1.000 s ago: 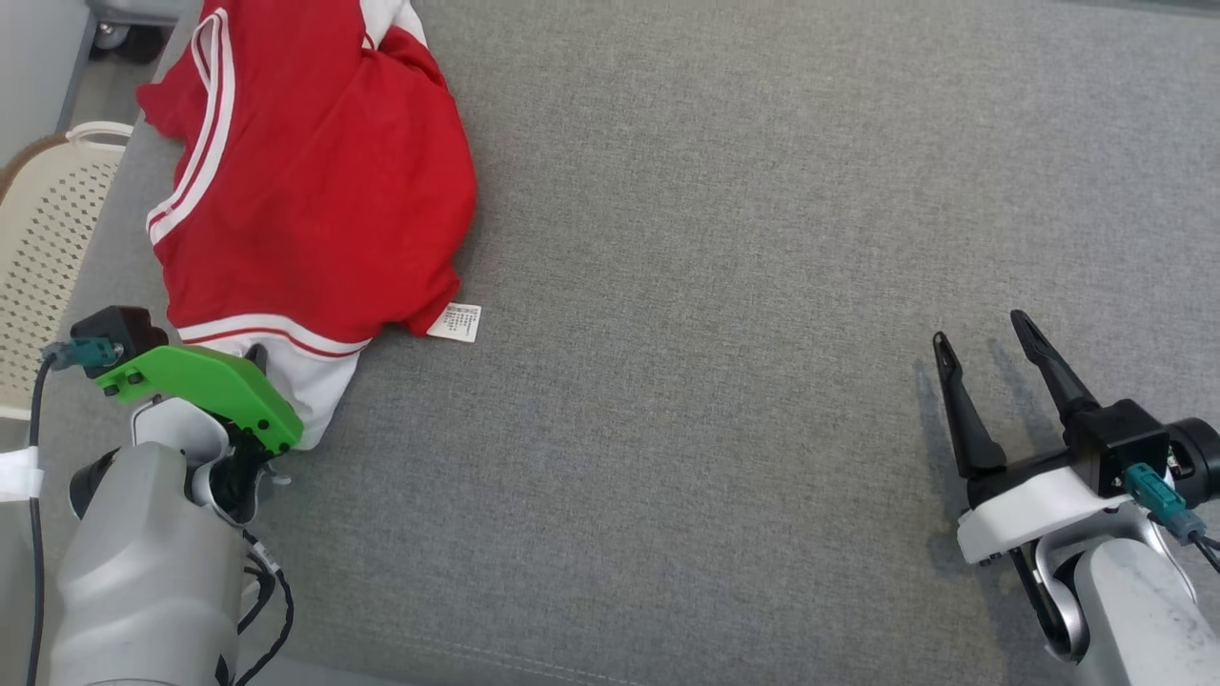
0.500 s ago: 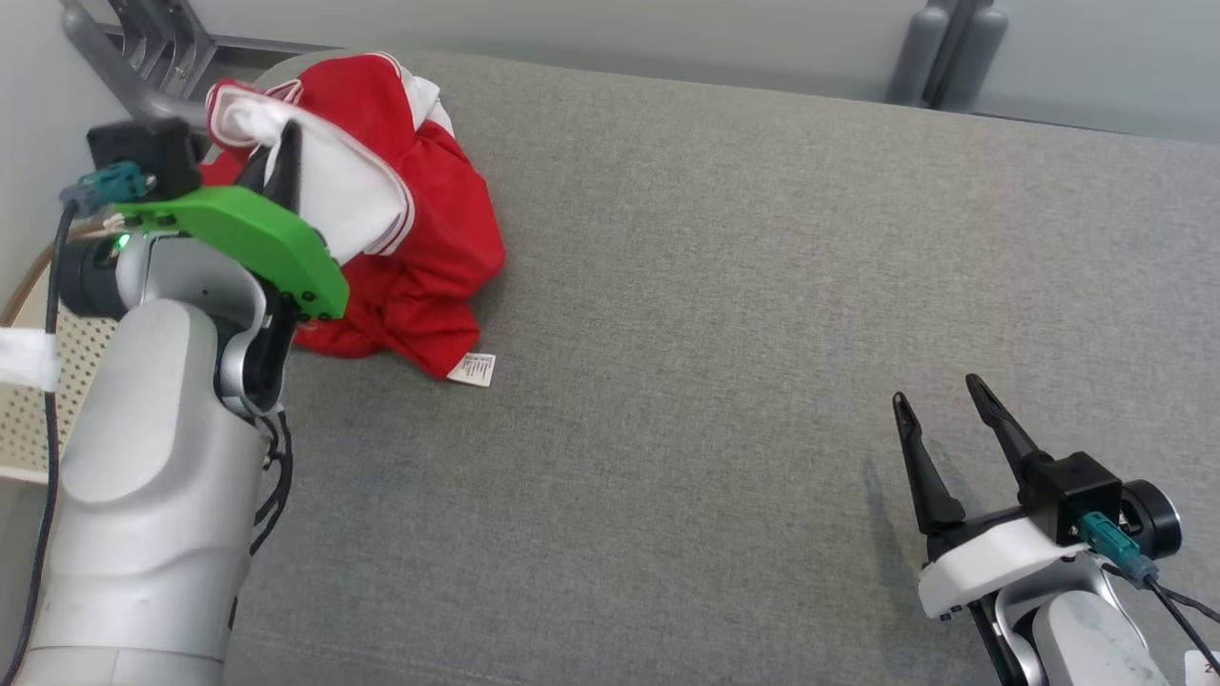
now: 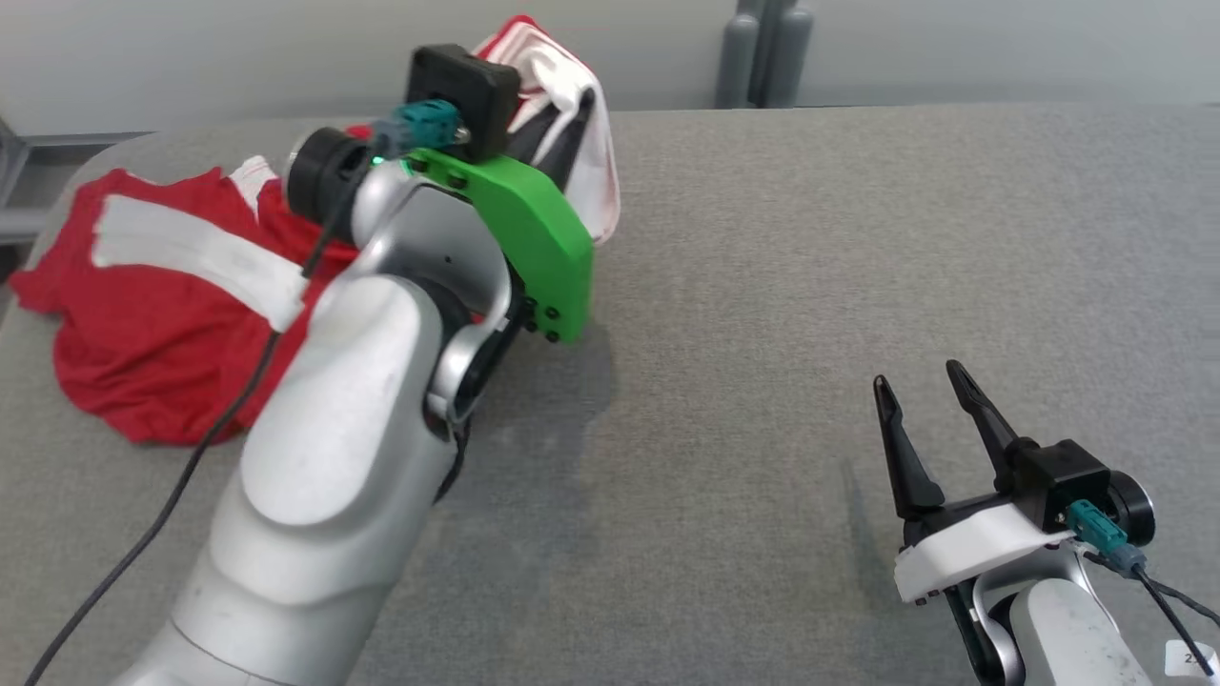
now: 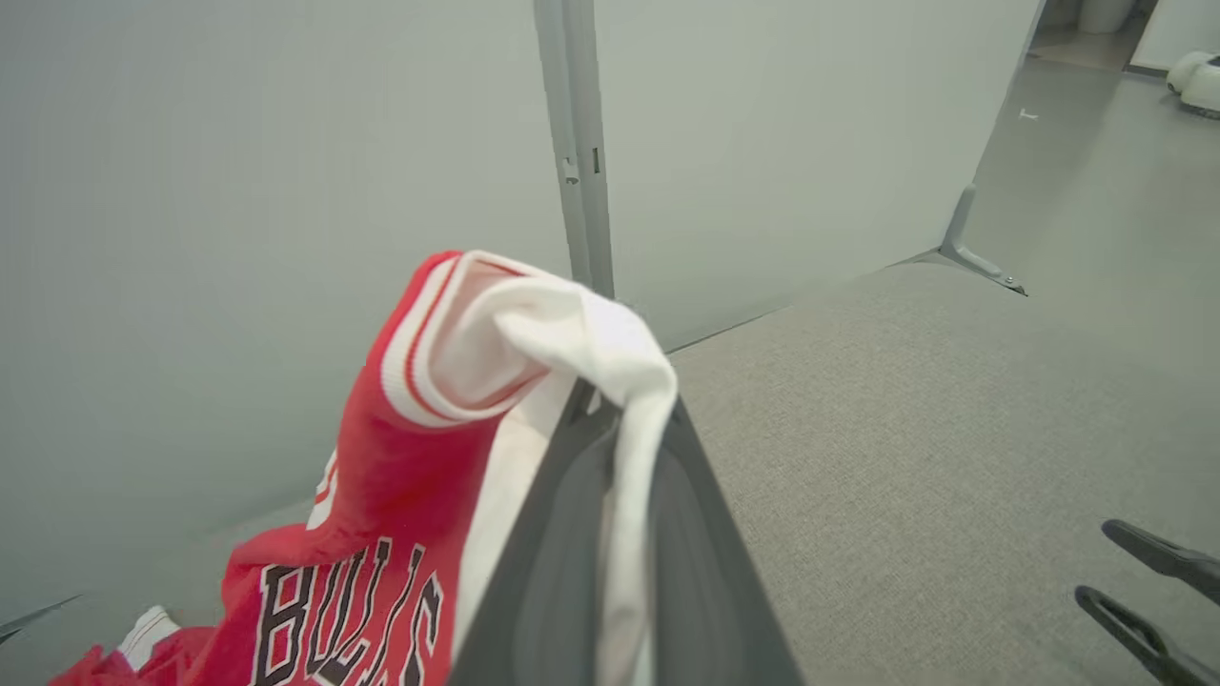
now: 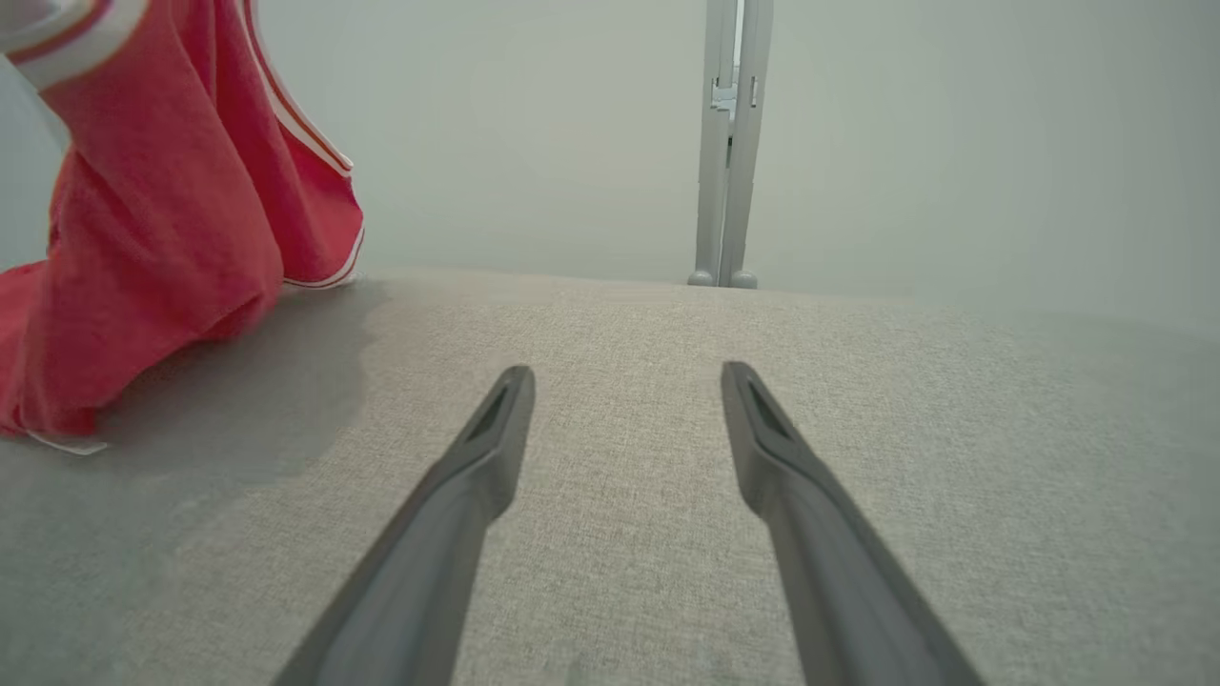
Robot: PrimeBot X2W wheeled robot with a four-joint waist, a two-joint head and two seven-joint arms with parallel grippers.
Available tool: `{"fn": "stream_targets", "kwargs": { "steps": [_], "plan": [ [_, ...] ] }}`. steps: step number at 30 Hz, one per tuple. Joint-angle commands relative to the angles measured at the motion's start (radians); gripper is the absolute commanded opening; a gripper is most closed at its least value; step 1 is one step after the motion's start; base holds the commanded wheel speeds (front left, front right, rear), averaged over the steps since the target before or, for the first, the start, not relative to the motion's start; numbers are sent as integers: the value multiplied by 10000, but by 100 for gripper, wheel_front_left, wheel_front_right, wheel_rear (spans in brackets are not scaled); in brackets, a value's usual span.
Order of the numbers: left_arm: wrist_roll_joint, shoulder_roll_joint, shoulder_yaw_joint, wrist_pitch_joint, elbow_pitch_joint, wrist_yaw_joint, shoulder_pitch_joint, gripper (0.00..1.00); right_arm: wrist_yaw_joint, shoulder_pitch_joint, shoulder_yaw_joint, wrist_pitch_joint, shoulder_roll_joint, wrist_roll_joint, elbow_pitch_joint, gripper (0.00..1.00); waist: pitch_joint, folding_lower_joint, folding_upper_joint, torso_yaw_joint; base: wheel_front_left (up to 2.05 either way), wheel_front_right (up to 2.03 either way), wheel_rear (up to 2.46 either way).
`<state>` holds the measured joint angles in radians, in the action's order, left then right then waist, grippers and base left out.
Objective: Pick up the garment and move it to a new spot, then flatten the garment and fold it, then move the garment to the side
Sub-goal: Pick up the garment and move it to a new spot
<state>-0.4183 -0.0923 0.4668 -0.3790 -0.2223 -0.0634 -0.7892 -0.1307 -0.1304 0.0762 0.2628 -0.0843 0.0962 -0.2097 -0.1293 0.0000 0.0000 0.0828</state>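
The garment [image 3: 162, 314] is a red jersey with white trim and black lettering [image 4: 381, 534]. My left gripper [image 3: 572, 105] is shut on a white-edged fold of it and holds that part raised above the back of the grey table [image 3: 810, 286]. The rest of the cloth trails down to the table's left end. In the right wrist view the garment [image 5: 162, 219] hangs at the upper left. My right gripper [image 3: 920, 386] stands open low at the right, above bare grey cloth, with nothing between its fingers [image 5: 496, 429].
A pale wall panel with a grey upright post [image 3: 762, 52] runs behind the table's far edge. Grey floor [image 4: 1096, 171] opens out past the panel's foot at the right in the left wrist view. The table's rounded left end [image 3: 19, 314] lies under the trailing cloth.
My left arm has lifted the garment's white-trimmed edge up and carried it rightward toward the table's middle. The head camera has also shifted. The right gripper has stayed open.
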Motion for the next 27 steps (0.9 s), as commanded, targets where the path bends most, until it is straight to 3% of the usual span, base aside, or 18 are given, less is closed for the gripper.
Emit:
{"fn": "stream_targets", "kwargs": {
  "steps": [1,7,15,22,27],
  "plan": [
    [63,144,440,-58,-76,-85,182,0,-1,-128,-73,34,33,75,30,100,-384,0,0,-1460,0,0,0],
    [-190,379,1955,115,-744,-155,376,0,-1,-292,-111,33,218,165,75,100,-794,0,0,-2961,0,0,0],
    [-1134,408,3494,1025,-1666,430,-354,0,1,-342,47,33,326,529,-11,100,-1287,0,0,-4875,0,0,0],
    [-1914,401,4739,1669,-2020,790,-1192,0,1,-151,-11,33,337,868,6,100,-1443,0,0,-5606,0,0,0],
    [-2780,391,5743,2246,-2104,1143,-1525,0,1,-29,-16,33,338,951,-17,100,-1440,0,0,-5760,0,0,0]
  ]
}}
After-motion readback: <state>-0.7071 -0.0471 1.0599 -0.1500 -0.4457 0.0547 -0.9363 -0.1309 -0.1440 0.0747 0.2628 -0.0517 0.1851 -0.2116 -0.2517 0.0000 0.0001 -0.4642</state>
